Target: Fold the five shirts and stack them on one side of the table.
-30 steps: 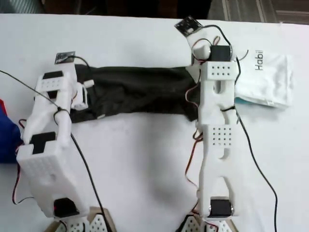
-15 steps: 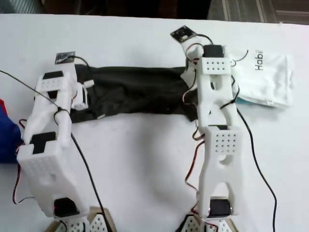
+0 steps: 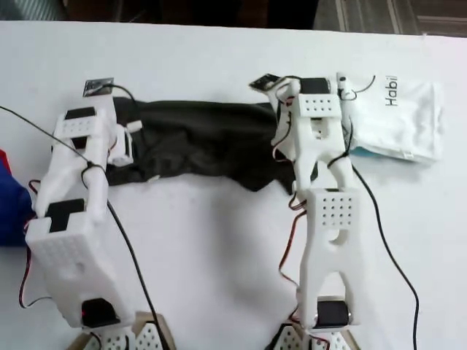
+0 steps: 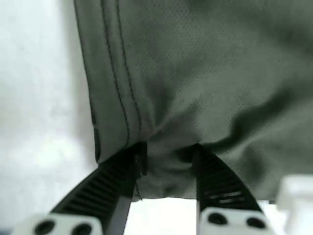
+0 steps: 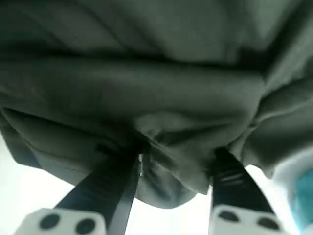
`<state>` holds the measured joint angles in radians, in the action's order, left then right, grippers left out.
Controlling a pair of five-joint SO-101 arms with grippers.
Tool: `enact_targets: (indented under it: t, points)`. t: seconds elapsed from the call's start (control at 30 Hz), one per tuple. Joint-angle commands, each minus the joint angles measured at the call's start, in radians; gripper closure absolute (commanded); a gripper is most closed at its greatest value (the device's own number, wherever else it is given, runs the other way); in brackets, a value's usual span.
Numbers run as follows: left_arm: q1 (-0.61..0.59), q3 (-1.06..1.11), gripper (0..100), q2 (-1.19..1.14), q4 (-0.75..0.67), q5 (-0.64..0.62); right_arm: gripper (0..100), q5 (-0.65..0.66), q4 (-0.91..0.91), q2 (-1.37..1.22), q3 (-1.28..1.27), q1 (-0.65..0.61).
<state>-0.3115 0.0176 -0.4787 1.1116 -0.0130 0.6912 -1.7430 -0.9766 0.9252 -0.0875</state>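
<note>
Folded white shirt just beside right gripper; blue cloth well apart from left gripper. Pinched in both: bunched dark shirt, stretched between.

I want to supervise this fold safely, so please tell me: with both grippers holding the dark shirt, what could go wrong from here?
1. The left gripper pinches the dark shirt close to its hem, so the cloth might slip out when pulled.
2. The right gripper holds a loose bunch beside the folded white shirt; that arm could push it askew.
</note>
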Motion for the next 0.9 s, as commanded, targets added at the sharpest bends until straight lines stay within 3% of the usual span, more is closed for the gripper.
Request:
enact_targets:
  t: [0.0, 0.23, 0.4, 0.53, 0.67, 0.87]
  points:
    - [-0.031, 0.001, 83, 0.005, -0.041, 0.003, 81.4, 0.009, -0.027, 0.13, -0.074, 0.054]
    - [-0.031, 0.001, 83, 0.005, -0.041, 0.003, 79.4, 0.11, -0.024, 0.438, -0.351, 0.116]
    - [-0.031, 0.001, 83, 0.005, -0.041, 0.003, 79.4, 0.014, 0.131, 0.506, -0.333, 0.073]
    - [-0.031, 0.001, 83, 0.005, -0.041, 0.005, 79.4, -0.118, 0.387, 0.476, -0.339, 0.013]
    - [-0.031, 0.001, 83, 0.005, -0.041, 0.005, 79.4, -0.14, 0.588, 0.354, -0.331, -0.024]
    - [-0.031, 0.001, 83, 0.005, -0.041, 0.005, 79.6, -0.14, 0.615, 0.137, -0.184, -0.008]
